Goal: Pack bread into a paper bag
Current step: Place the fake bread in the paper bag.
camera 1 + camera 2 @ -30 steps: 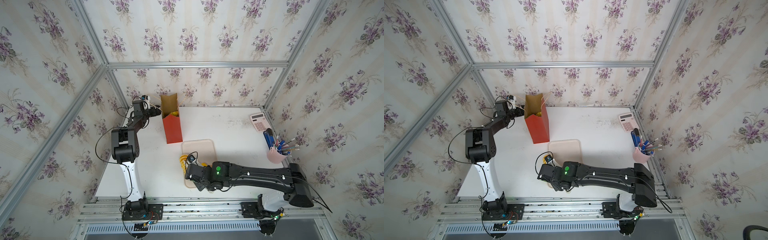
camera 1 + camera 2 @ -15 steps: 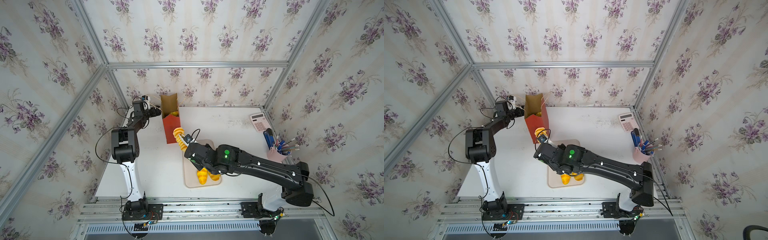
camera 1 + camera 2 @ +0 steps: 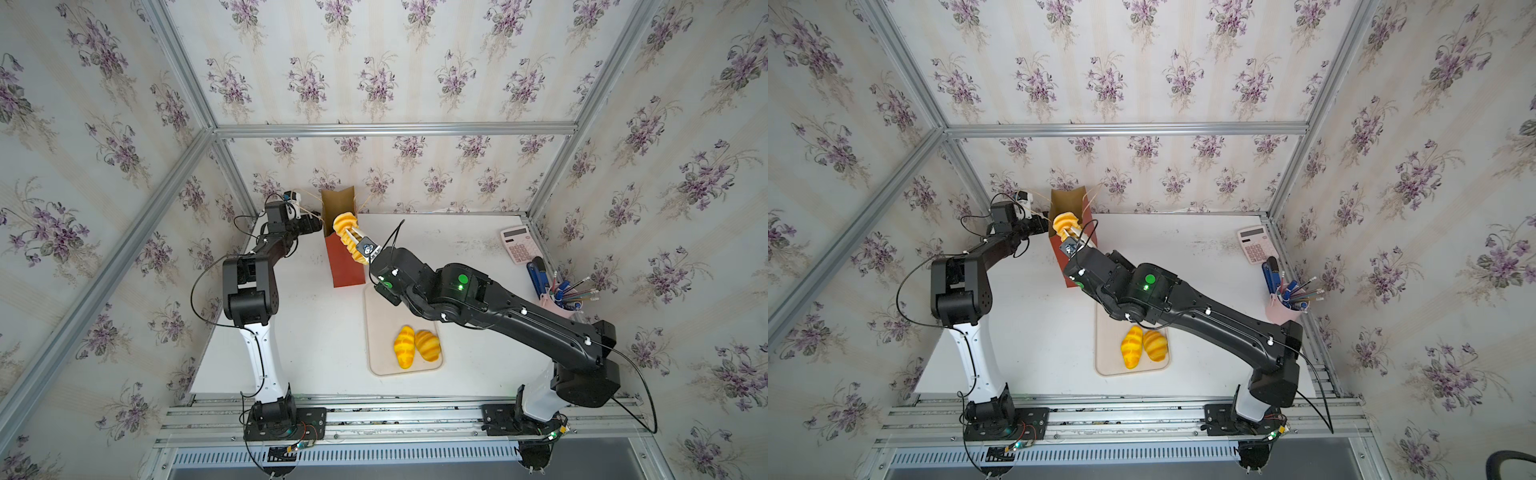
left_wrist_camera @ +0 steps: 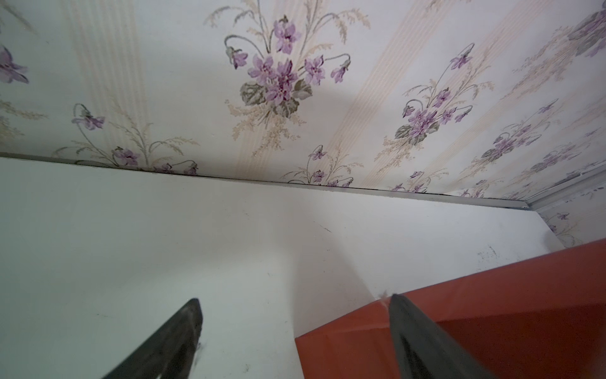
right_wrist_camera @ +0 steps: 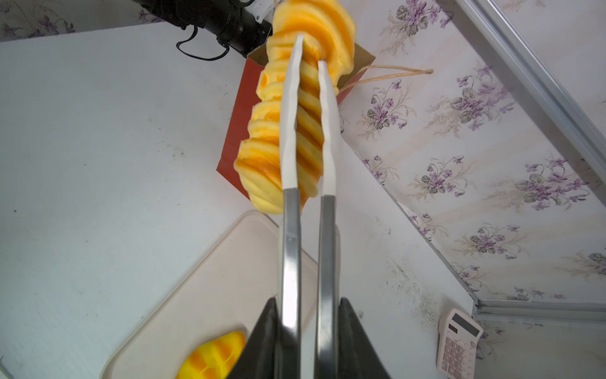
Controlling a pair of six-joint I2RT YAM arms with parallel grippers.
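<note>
Right gripper [image 5: 308,49] clenched on 1 scored roll [image 5: 269,131] at paper bag [image 3: 347,266] mouth.
Left gripper [image 4: 293,298] spread beside bag; 2 rolls [image 3: 405,347] on tray [image 3: 380,320].

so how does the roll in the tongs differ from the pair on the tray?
Pose: held roll is in the air, clamped in the tongs of the right pincer by the paper bag's mouth; the tray pair lies on the tray. Shape: held roll looks squeezed, ridges fanned; the tray pair looks compact. Both: glossy yellow-orange, scored.
</note>
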